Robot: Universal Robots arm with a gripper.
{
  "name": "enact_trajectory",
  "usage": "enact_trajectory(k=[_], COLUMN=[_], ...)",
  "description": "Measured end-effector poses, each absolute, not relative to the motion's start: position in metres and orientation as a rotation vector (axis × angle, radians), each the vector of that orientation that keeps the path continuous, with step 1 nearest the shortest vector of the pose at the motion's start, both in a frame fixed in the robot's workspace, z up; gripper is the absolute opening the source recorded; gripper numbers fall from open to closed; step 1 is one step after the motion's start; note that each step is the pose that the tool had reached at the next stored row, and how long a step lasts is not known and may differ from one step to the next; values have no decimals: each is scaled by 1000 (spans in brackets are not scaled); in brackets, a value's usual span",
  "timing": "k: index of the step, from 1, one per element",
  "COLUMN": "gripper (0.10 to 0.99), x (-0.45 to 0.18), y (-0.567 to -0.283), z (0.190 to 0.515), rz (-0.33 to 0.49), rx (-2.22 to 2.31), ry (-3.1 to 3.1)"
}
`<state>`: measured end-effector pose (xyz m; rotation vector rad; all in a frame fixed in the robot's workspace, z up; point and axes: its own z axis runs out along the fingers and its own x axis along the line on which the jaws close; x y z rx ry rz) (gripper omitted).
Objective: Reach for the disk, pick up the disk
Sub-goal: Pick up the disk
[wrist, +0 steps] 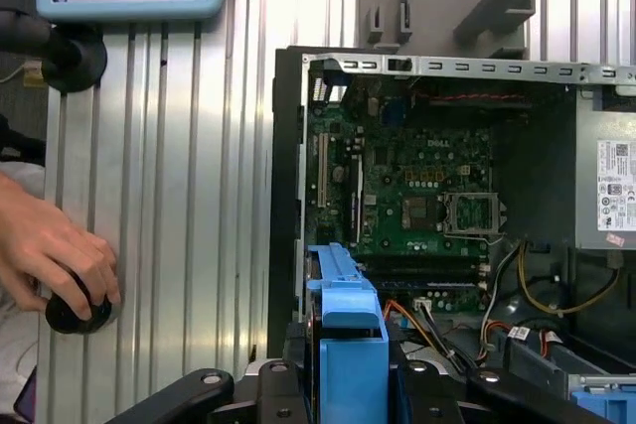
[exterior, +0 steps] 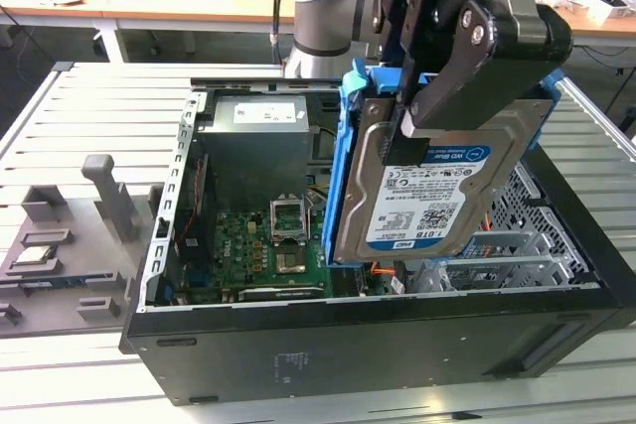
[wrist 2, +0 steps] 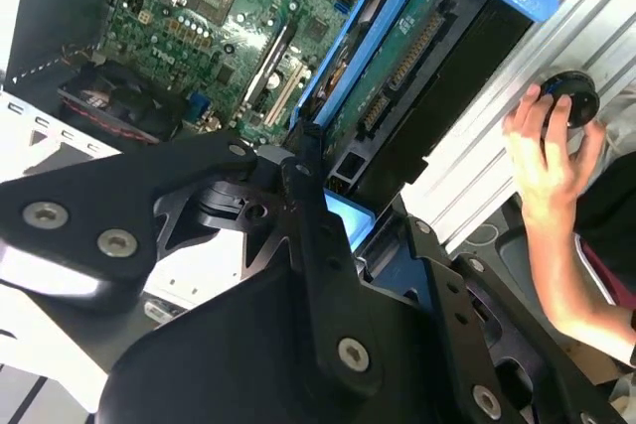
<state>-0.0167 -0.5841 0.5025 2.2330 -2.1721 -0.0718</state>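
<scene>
Jaws clamped on the disk (exterior: pixel 427 196), which hangs tilted, clear above the open PC case (exterior: pixel 397 345). A person's hand (wrist: pixel 55 255) rests on a black knob (wrist: pixel 75 313) on the desk (wrist: pixel 179 196) beside the case.

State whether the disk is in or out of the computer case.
Out: the disk hangs on edge above the open case, held in the pincer.

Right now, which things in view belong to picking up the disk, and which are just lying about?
Part of the job:
- disk, held up above the open computer case
- gripper, shut on the disk

Just lying about:
- motherboard
- grey fixture
- person's hand on a black knob
</scene>
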Motion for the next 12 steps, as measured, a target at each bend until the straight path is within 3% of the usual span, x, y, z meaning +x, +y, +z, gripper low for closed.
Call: enact_trajectory(k=[12], gripper=[369], x=[60], y=[-550], z=[478], rz=[-59], rx=[2222], ry=[-2162])
